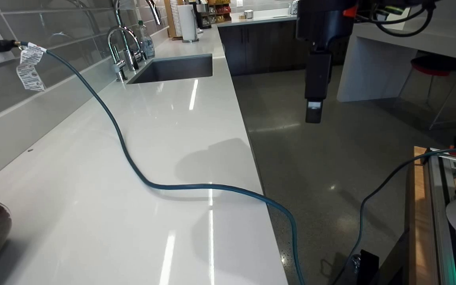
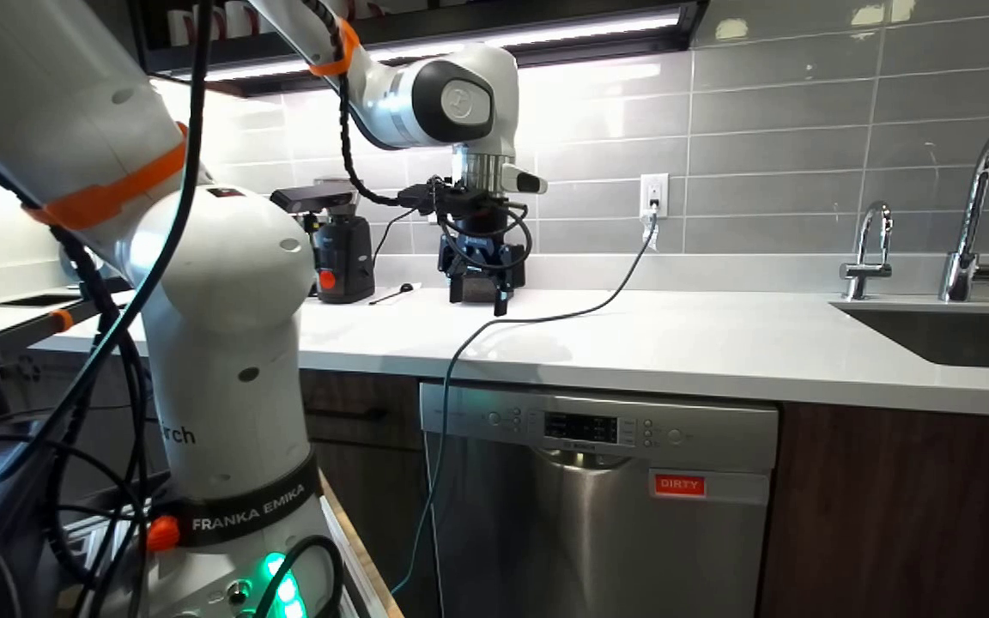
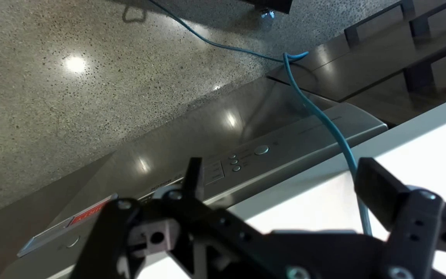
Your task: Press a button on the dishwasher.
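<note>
White counter (image 2: 649, 339) runs over the steel dishwasher (image 2: 589, 515), below grey tiles (image 2: 778, 154)

An under-shelf strip light (image 2: 580, 30) washes out the tiled wall (image 2: 606, 146). Glare streaks and soft shadows mark the tabletop (image 1: 105, 225). In the wrist view, the gripper (image 3: 281, 166) appears slightly defocused.

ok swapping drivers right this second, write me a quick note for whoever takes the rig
Hand: open, nothing gripped, raised clear of the dishwasher.
Buttons: on the panel, just below the counter.
Cable: runs over the counter and hangs in front of the panel.
Done: no press visible; the hand touches no button.
Left: probably shut the hand, lower it to the panel and press a button (which one isn't specified), minding the cable.
</note>
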{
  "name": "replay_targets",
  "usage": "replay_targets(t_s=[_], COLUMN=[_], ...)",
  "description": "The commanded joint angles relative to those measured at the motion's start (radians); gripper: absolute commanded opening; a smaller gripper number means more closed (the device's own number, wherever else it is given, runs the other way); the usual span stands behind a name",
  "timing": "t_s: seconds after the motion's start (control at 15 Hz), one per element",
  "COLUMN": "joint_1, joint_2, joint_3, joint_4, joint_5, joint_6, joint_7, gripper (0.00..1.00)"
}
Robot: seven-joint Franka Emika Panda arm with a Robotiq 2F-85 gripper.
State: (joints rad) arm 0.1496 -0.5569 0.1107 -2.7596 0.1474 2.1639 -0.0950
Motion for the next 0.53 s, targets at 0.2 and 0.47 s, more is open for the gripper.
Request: replay_targets(t_s=[0.2, 0.47], joint_1=[0.011, -0.029], joint_2=[0.0, 0.088], joint_3=[-0.012, -0.008], joint_4=[0.001, 0.0], joint_5=[-0.007, -0.047], joint_6=[-0.001, 0.014], joint_7=[0.005, 0.046], gripper=[1.0, 1.0])
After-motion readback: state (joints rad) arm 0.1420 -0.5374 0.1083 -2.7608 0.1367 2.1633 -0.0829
